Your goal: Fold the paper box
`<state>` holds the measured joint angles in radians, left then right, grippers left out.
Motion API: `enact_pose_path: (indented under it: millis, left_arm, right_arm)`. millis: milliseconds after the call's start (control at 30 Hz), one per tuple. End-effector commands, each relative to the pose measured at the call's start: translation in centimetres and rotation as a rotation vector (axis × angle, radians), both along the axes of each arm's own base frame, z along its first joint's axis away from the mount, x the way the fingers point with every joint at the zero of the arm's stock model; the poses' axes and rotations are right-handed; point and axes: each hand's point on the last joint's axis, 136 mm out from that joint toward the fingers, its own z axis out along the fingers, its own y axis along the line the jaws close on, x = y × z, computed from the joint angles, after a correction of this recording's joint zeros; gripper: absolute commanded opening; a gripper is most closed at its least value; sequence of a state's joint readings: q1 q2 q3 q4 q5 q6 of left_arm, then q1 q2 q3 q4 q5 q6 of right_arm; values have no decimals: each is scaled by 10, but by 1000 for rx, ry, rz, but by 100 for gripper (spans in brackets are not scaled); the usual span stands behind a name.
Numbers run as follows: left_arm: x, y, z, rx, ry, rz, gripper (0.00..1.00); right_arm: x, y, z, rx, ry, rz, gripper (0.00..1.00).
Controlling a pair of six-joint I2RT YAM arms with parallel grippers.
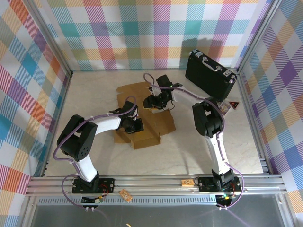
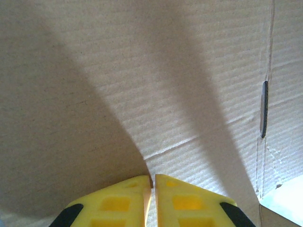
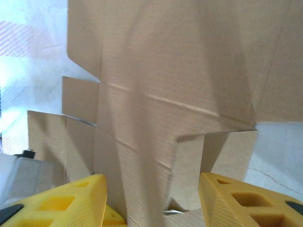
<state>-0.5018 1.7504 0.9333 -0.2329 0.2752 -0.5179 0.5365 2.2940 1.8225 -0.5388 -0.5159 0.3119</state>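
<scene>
Paper box (image 1: 156,126) on table (image 1: 94,90) at frame ctr, left tool (image 1: 137,126) on its lower-left part, right tool (image 1: 154,102) over its upper part, hard case (image 1: 210,73) upper right of frame, well apart from box, small block (image 1: 188,182) on btm rail (image 1: 156,184).

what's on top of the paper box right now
Both grippers are over the paper box: the left gripper shut, tips at the cardboard; the right gripper open, with a flap between its fingers. The cardboard directly beneath them is hidden in the top view.
</scene>
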Motion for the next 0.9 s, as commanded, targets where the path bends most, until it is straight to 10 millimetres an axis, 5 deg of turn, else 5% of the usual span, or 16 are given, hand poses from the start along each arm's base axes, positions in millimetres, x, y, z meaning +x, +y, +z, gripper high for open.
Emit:
enact_pose_path:
  millis: [0, 333, 533, 667, 867]
  left_arm:
    - [-26, 11, -30, 93, 98, -29, 15]
    - [-26, 8, -21, 67, 77, -34, 16]
    - [-13, 16, 18, 31, -36, 13, 33]
    - [8, 42, 54, -39, -91, 152, 50]
    - [46, 113, 76, 16, -134, 364, 60]
  right_arm:
    - [-7, 6, -21, -1, 75, 3, 54]
    - [-12, -1, -54, -67, 149, -24, 53]
    - [-13, -3, -63, -87, 158, -27, 53]
    - [-15, -6, -70, -106, 161, -27, 52]
    - [-15, -6, -71, -107, 158, -20, 52]
